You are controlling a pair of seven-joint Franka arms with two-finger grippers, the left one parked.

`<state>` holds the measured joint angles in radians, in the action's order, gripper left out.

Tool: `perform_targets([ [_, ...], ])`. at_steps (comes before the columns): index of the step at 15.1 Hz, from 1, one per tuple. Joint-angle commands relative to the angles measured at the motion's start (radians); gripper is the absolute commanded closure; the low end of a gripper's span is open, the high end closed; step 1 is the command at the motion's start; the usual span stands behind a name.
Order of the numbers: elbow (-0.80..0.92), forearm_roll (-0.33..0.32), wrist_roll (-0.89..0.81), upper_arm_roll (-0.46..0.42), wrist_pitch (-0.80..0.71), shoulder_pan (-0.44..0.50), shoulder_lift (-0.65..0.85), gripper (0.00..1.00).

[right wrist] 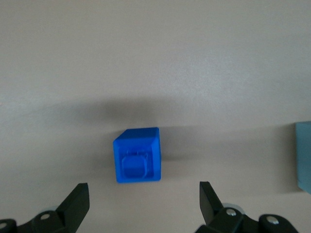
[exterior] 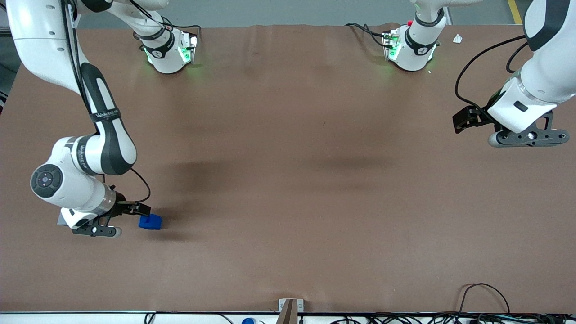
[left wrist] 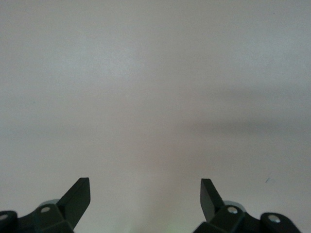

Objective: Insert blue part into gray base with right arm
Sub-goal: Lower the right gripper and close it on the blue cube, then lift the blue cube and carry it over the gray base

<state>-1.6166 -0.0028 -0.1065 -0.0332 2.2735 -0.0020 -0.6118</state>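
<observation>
Blue part (right wrist: 137,155) sits upright on brown bench (exterior: 288,180), toward working arm's end, nothing touching it. Gray base (right wrist: 304,156) near it, mostly hidden under arm in front view. Gripper (right wrist: 143,206) of right arm (exterior: 85,157) hovers well above blue part, fingers (right wrist: 77,200) spread wide, holding nothing.

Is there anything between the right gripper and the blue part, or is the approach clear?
Nothing visible stands in the way. The gripper hangs open well above the blue part, which sits alone on the brown table, not yet between the fingers. The gray base lies beside it, apart.
</observation>
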Motion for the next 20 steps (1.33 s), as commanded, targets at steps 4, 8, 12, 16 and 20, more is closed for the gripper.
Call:
perform_targets([
  [4,0.035,-0.003,-0.004,-0.005,0.026,0.0,-0.075,0.0],
  [8,0.078,-0.005,-0.05,-0.004,0.024,0.014,-0.114,0.17],
  [12,0.1,-0.006,-0.05,-0.004,0.021,0.019,-0.134,0.36],
  [16,0.103,-0.009,-0.047,-0.002,0.018,0.016,-0.134,0.65],
  [20,0.104,-0.009,-0.047,0.002,0.006,0.008,-0.129,1.0],
])
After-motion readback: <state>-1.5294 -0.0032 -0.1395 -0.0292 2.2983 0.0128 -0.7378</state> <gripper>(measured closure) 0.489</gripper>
